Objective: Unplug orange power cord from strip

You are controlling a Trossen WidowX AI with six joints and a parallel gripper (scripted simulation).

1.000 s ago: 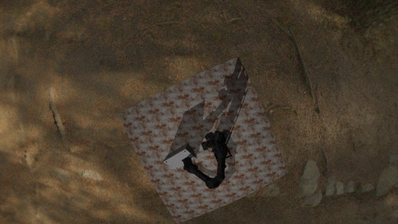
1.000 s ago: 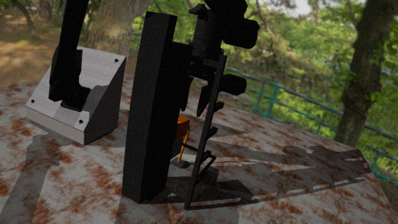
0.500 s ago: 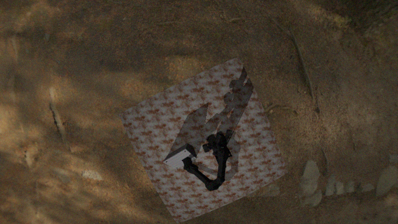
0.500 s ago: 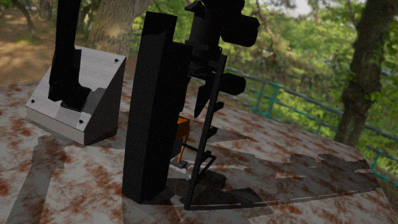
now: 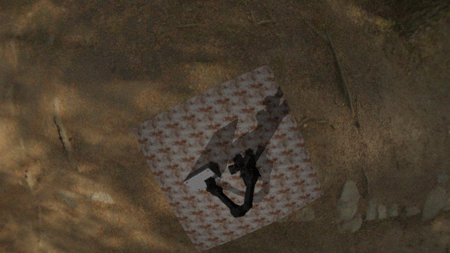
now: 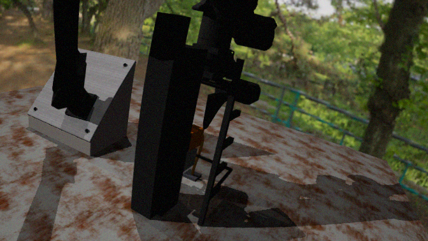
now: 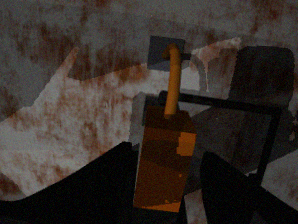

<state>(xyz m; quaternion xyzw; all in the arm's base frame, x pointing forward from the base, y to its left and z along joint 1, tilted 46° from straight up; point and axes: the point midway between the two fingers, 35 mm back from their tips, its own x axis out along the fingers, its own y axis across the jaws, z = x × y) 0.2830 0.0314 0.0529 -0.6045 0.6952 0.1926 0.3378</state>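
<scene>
The orange plug [image 6: 197,136] [image 7: 162,170] is partly hidden behind a tall dark upright block [image 6: 154,134], which looks like the power strip. I cannot tell whether the plug is seated. Its orange cord [image 6: 197,160] [image 7: 174,82] runs down from the plug to a small grey block [image 6: 191,175] [image 7: 157,54] on the table. My gripper [image 7: 166,156] is part open, with one dark finger on each side of the plug. A gap shows on the right of the plug in the wrist view; the left gap is narrow. In the exterior view one finger shows above the plug; the other is hidden.
A thin black rail with short pegs [image 6: 218,153] leans beside the tall block, and a black bar [image 7: 225,102] shows right of the cord. The arm's silver wedge base [image 5: 201,179] [image 6: 108,71] stands on the rust-spotted table [image 5: 161,140].
</scene>
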